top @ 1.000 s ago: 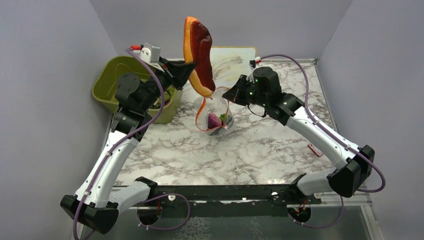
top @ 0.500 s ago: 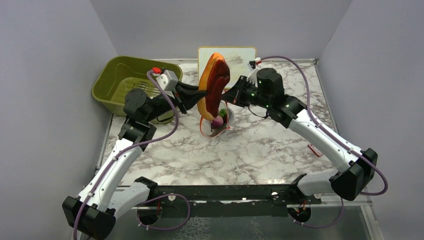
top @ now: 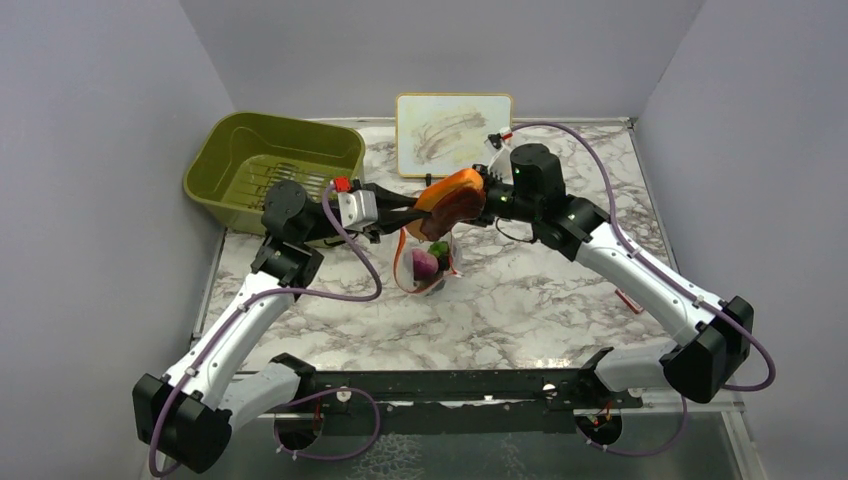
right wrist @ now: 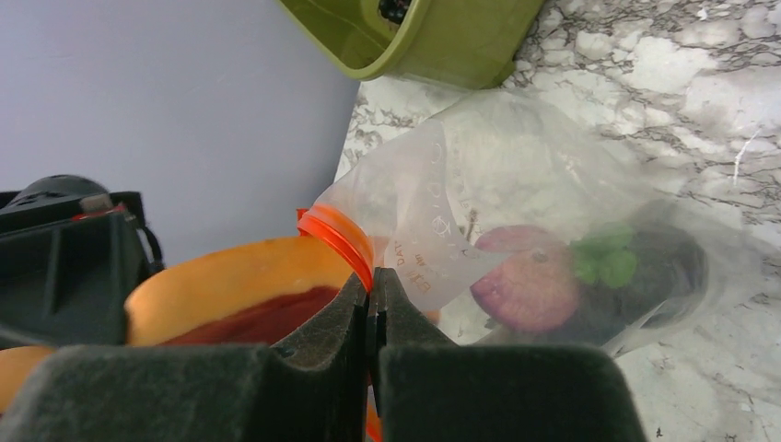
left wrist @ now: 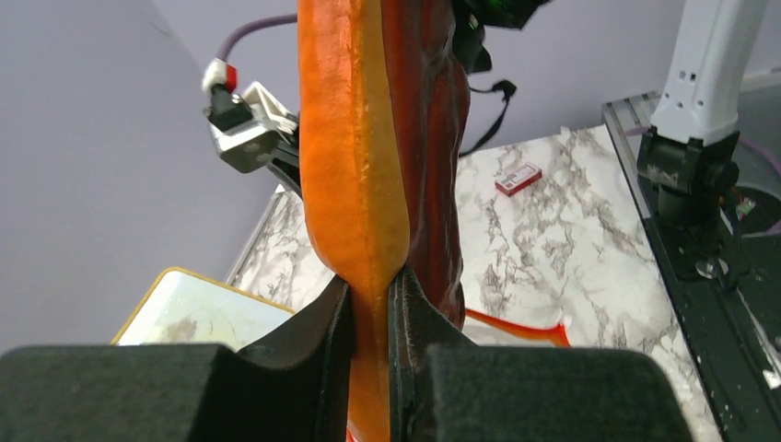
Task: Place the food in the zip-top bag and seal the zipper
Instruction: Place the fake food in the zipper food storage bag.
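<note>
I am holding the hot dog (top: 455, 198) in my left gripper (left wrist: 370, 299), crosswise above the mouth of the zip-top bag (top: 427, 268); my right gripper (right wrist: 371, 293) is pinching the zipper (right wrist: 339, 235) at the hot dog's right end; the bag is sitting mid-bench (top: 520, 290), with smaller food pieces (right wrist: 539, 281) lying in its bottom; the bin (top: 262, 160) is sitting behind it to the left; a board (top: 455, 128) is sitting behind it at the back edge; a small box (top: 628, 298) is lying near the right edge.

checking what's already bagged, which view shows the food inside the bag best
Right wrist: the pink-purple piece and green piece show large through the zip-top bag. Top external shows them tiny; left wrist shows only a bit of the zipper.
</note>
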